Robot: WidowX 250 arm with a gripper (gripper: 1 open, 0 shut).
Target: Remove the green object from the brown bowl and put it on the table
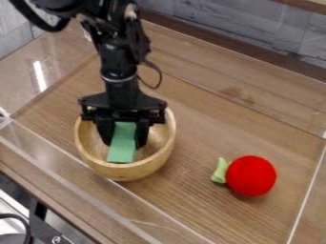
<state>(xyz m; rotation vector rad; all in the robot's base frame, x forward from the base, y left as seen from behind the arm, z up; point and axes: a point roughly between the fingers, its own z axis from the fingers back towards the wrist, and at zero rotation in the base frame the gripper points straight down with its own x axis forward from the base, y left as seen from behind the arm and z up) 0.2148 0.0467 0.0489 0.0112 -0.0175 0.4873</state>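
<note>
The brown bowl (124,152) sits left of centre in the lower half of the frame, resting on the wooden surface (242,114). The green object (124,143) stands tilted inside the bowl, its lower end near the bowl floor and its upper end staying within the rim. The black arm (114,43) descends from the upper left, with the tool (122,121) pointing straight down over the bowl. The tool is closed on the upper part of the green object, one finger on each side. To the lower right, well apart from the bowl, a red ball (251,175) with a small green piece (220,170) lies on the surface.
</note>
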